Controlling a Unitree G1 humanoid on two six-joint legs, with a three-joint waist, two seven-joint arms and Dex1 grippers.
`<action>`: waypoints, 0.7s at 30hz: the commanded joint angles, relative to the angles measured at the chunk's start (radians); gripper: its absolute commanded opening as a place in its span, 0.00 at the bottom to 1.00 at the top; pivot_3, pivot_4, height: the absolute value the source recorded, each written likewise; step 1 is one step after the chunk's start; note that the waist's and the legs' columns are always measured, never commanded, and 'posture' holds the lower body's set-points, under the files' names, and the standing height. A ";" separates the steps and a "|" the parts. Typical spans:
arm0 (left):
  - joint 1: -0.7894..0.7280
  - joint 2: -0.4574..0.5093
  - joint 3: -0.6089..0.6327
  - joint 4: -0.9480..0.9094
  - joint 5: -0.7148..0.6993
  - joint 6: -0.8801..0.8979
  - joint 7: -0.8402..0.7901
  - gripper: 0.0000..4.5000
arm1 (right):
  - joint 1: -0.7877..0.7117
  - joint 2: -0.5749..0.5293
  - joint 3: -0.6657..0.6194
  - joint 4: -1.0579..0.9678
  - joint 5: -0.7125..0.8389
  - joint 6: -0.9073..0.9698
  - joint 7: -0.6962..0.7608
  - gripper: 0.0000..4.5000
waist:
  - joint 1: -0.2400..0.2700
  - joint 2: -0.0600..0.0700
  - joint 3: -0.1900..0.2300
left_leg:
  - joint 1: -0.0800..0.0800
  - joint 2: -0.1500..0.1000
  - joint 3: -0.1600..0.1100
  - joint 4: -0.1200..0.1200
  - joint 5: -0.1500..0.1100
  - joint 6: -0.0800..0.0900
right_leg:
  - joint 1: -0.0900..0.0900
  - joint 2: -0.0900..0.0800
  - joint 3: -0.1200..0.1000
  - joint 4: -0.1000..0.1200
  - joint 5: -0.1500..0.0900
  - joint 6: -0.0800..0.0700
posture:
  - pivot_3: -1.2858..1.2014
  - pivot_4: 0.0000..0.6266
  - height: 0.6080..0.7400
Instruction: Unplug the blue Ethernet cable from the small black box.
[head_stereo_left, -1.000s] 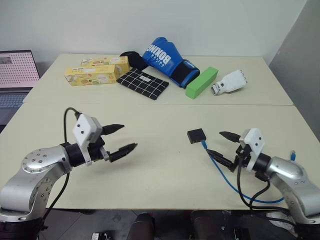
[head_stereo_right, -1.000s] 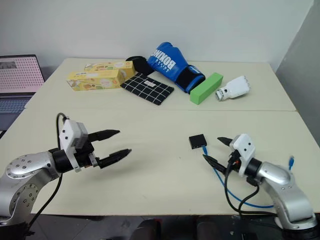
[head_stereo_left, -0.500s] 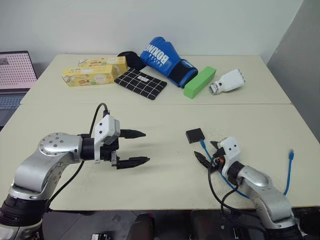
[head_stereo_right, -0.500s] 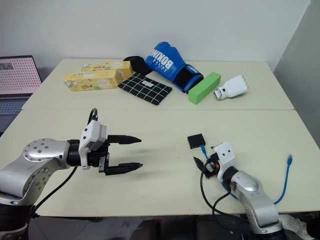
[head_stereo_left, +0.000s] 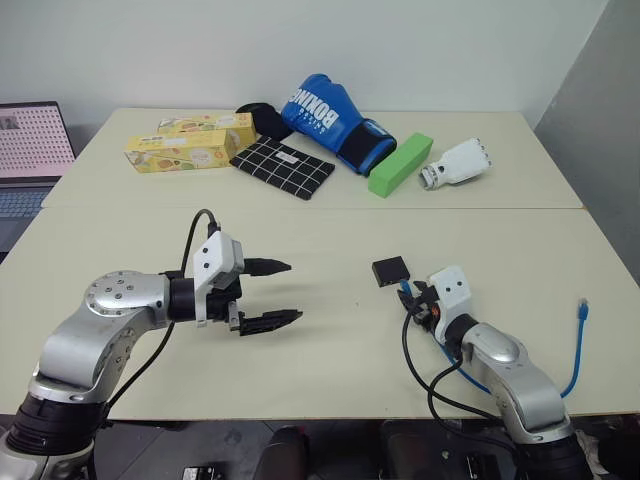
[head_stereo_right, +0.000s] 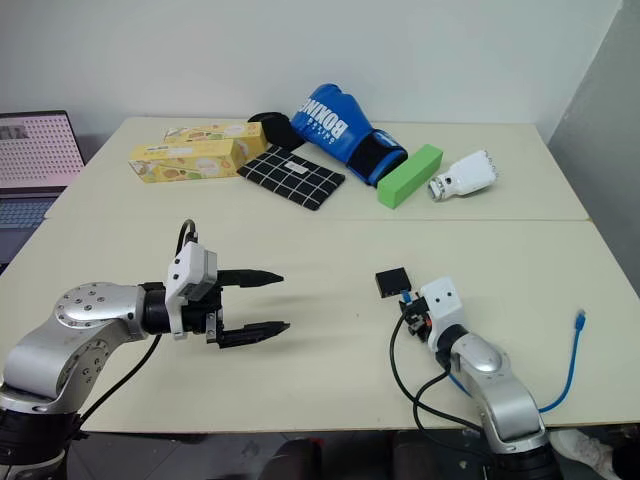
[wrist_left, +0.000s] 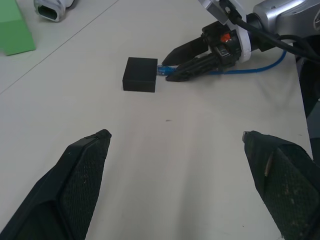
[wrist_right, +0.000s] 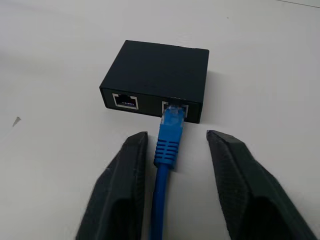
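Here the plug of the blue Ethernet cable (wrist_right: 170, 131), seated in the small black box (wrist_right: 156, 75), is straddled by the narrowed, not yet gripping right claw (wrist_right: 172, 150); a pinch and pull are needed, while the left claw (head_stereo_left: 268, 292) is held wide.

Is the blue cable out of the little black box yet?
Not yet. The blue Ethernet cable is plugged into the small black box. The right hand is lined up, with one finger on each side of the plug, not squeezing it. The left hand is open, off to the side. Right: grip the plug and pull.

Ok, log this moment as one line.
right end effector: astride blue Ethernet cable, not clamped | plug seated in small black box | left end effector: open, hovering
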 joint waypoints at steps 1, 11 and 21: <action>-0.001 -0.018 0.006 0.001 0.004 0.015 0.043 1.00 | -0.014 -0.030 0.011 -0.022 -0.026 -0.002 0.014 0.18 | 0.000 0.000 0.000 | 0.000 0.000 0.000 0.000 0.000 0.000 | 0.000 0.000 0.000 0.000 0.000 0.000 | 0.52 0.24 1.00; -0.029 -0.067 0.080 0.042 -0.221 0.260 0.065 1.00 | -0.186 -0.183 0.117 0.048 -0.123 -0.364 0.242 0.03 | -0.004 0.000 0.000 | 0.000 0.000 0.000 0.000 0.000 0.000 | -0.001 0.000 0.000 0.000 0.000 0.000 | 0.52 0.24 1.00; -0.068 -0.106 0.125 0.086 -0.376 0.410 0.109 1.00 | -0.442 -0.260 0.210 0.234 -0.100 -0.865 0.596 0.03 | -0.001 0.000 0.000 | 0.000 0.000 -0.001 0.001 0.000 0.000 | 0.000 -0.001 -0.002 0.000 0.000 0.000 | 0.52 0.24 1.00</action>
